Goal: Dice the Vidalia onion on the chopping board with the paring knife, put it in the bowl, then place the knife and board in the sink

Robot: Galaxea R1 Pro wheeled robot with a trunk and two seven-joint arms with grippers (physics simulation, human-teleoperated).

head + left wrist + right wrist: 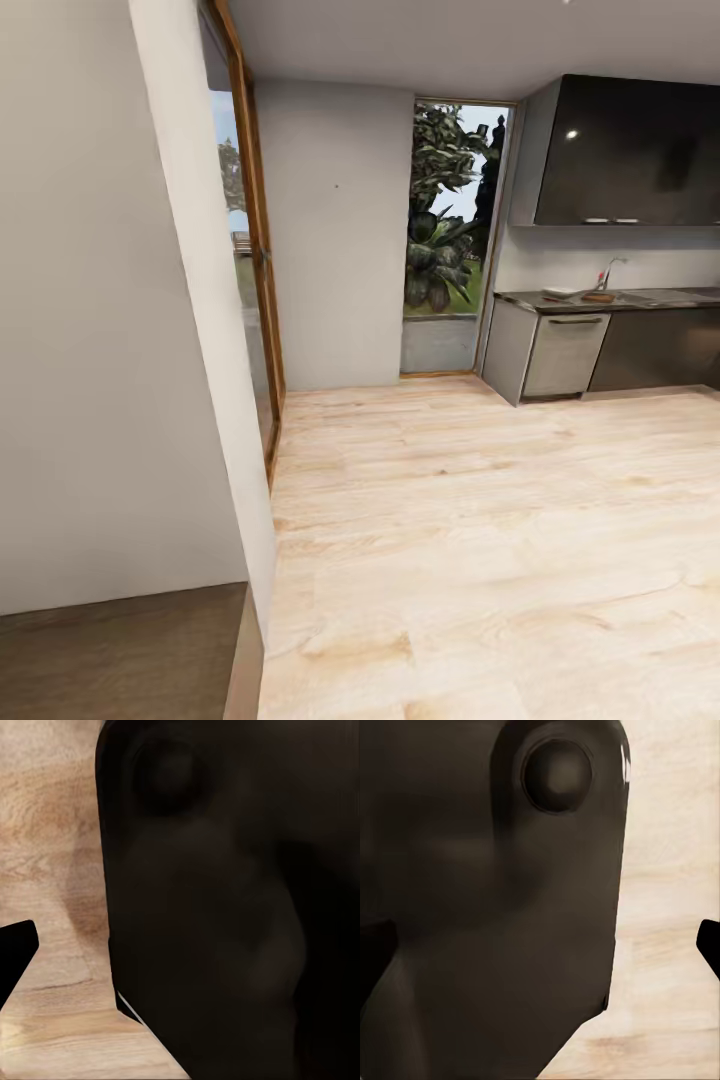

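We're in doorway, sink [628, 297] far right on worktop [690, 297]; steer wide of wall [205, 330]. Claw states: can't tell.

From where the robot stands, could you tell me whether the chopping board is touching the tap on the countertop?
Cannot tell. In the head view the chopping board and tap sit close together on the far countertop, too small and distant to show contact or a gap.
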